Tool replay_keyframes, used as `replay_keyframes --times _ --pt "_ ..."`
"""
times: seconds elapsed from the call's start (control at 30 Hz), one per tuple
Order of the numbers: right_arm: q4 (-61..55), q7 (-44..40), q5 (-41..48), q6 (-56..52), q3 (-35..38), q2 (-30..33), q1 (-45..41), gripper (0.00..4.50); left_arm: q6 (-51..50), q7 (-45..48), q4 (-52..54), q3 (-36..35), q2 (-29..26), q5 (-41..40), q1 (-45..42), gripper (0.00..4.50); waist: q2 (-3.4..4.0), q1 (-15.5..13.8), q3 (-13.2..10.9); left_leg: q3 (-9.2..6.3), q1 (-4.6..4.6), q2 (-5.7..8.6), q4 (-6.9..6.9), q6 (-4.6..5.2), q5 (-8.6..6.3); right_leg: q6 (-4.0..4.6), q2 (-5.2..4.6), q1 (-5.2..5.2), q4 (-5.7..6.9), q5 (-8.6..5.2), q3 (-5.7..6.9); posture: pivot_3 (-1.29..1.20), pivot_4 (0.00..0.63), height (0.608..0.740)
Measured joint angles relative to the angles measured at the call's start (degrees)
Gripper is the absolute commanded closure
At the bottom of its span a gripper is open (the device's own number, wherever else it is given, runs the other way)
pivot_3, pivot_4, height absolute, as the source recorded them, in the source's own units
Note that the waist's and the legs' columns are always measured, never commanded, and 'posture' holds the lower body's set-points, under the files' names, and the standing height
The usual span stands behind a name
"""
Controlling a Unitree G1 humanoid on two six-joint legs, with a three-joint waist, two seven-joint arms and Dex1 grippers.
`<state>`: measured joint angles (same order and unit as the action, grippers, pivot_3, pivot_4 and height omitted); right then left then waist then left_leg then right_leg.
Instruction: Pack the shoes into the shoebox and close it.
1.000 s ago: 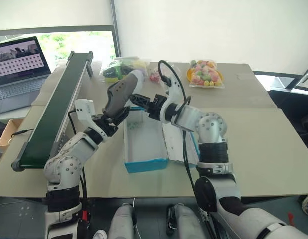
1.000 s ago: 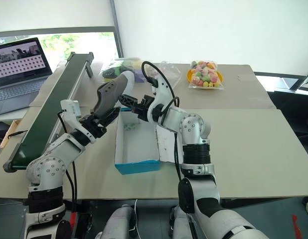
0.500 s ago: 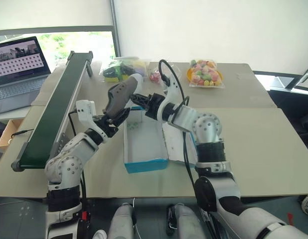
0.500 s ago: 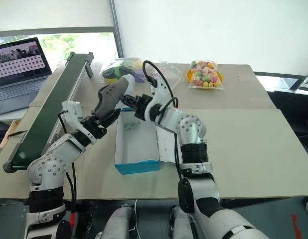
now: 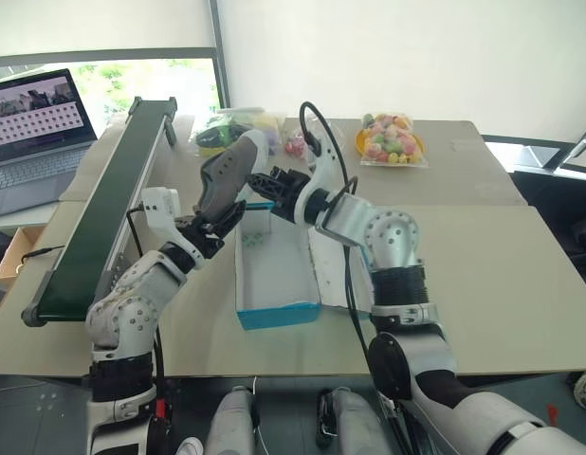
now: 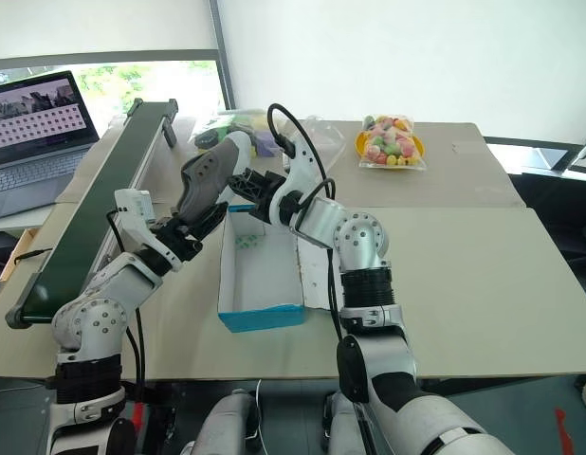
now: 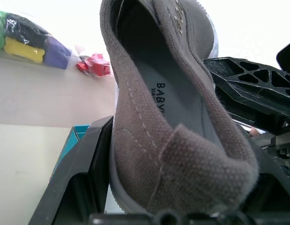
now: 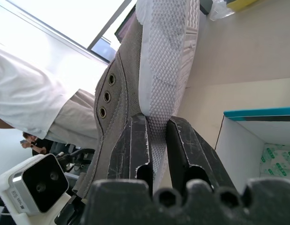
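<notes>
While the right end effector (image 8: pixel 154 140) is pinched onto the pale sole edge of the shoe (image 5: pixel 228 180), the left end effector (image 5: pixel 217 220) has the heel end sitting between its two black fingers, so both have a hold on the same grey-brown sneaker up in the air. From the right wrist view you can see the two fingers (image 8: pixel 131 140) squeezed on a thin strip of the waffle-textured sole, with three metal eyelets just beside them on the upper. In the left wrist view the heel fills the gap between the fingers (image 7: pixel 91 159), and the insole has dark print that starts "BABY", with a second line below it too cut off to read.

Right under and just past both end effectors is the shoebox (image 5: pixel 274 275), bright blue outside, white inside, standing open on the table (image 5: pixel 464 275). In one corner of the box there's a small white packet (image 8: pixel 276 157) with green printing; can't make out the words.

Further out beyond the shoe toe: a clear bag of black, yellow and purple stuff (image 7: pixel 27 40), some red wrapped bits (image 7: pixel 95 65), and a bag of coloured candies (image 5: pixel 393 139). Off to the left end effector's outer side runs a long green conveyor belt (image 5: pixel 103 204), and past that a laptop (image 5: pixel 37 128) with a grid of thumbnails on screen, too small to read.
</notes>
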<state>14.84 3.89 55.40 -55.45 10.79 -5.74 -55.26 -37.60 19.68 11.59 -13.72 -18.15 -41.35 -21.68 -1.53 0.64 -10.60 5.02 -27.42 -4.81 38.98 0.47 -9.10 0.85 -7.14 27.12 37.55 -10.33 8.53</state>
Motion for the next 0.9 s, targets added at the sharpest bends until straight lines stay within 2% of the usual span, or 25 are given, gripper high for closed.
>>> replay_keyframes --times 0.03,0.07,0.27,0.4,0.47,0.67,0.77,0.9 --pt "-0.03 0.01 0.55 0.16 -0.16 -0.01 0.0 4.38 0.08 0.56 -0.13 0.09 -0.03 0.4 0.09 0.12 0.0 0.0 0.0 0.0 0.0 0.0 0.0 -0.01 0.0 0.0 0.0 0.0 0.0 0.0 0.0 0.0 0.15 0.681" --pt "-0.05 0.07 0.98 0.37 -0.3 -0.01 0.0 4.38 0.11 1.07 -0.13 0.49 0.05 0.53 0.32 0.04 0.0 0.0 0.0 0.0 0.0 0.0 0.0 -0.01 -0.01 0.0 0.0 0.0 -0.01 0.0 0.0 0.0 0.15 0.681" --pt "-0.12 0.94 2.58 1.3 -0.38 0.0 -0.01 4.38 0.26 3.58 0.3 1.7 -1.1 1.63 1.64 0.04 0.01 0.02 -0.01 -0.01 0.0 -0.01 -0.02 -0.02 -0.01 0.0 0.0 0.01 -0.01 0.0 0.01 0.0 0.15 0.681" --pt "0.16 2.02 3.15 2.36 2.53 0.27 -1.46 4.38 0.08 7.68 2.91 3.43 -4.9 1.8 5.67 0.04 0.13 0.02 -0.1 0.0 -0.05 -0.01 -0.01 -0.05 -0.03 0.0 0.0 0.06 -0.04 0.0 0.0 0.0 0.15 0.681" --pt "-0.4 1.62 3.33 1.19 3.06 2.93 -2.98 4.38 -0.07 9.18 3.95 3.72 -6.57 1.95 7.15 0.04 0.22 -0.01 -0.16 0.0 -0.05 -0.01 -0.03 -0.06 -0.04 0.0 0.0 0.09 -0.03 0.0 0.0 0.0 0.15 0.681" --pt "-1.84 1.33 5.36 -17.18 3.28 15.38 -2.32 4.38 -0.2 14.51 10.47 3.25 -13.0 0.7 13.46 0.04 0.34 -0.63 -0.23 -0.02 -0.16 0.02 -0.13 -0.09 -0.06 -0.01 -0.04 0.05 -0.39 0.01 0.03 0.0 0.15 0.681" --pt "-3.17 0.91 7.53 -30.64 2.76 19.38 -2.24 4.38 -0.17 17.15 12.14 2.71 -15.9 0.57 14.88 0.04 0.41 -0.61 -0.27 0.0 -0.16 0.02 -0.23 -0.02 -0.01 -0.02 -0.03 0.07 -0.4 0.01 0.03 0.0 0.15 0.681" --pt "-3.44 0.06 9.06 -36.6 -0.51 22.57 -2.2 4.38 -0.27 19.28 13.08 2.86 -17.33 0.38 15.99 0.04 0.42 -0.55 -0.28 -0.02 -0.15 0.0 -0.27 0.03 0.01 -0.02 0.04 0.08 -0.41 0.01 0.05 0.0 0.15 0.681"
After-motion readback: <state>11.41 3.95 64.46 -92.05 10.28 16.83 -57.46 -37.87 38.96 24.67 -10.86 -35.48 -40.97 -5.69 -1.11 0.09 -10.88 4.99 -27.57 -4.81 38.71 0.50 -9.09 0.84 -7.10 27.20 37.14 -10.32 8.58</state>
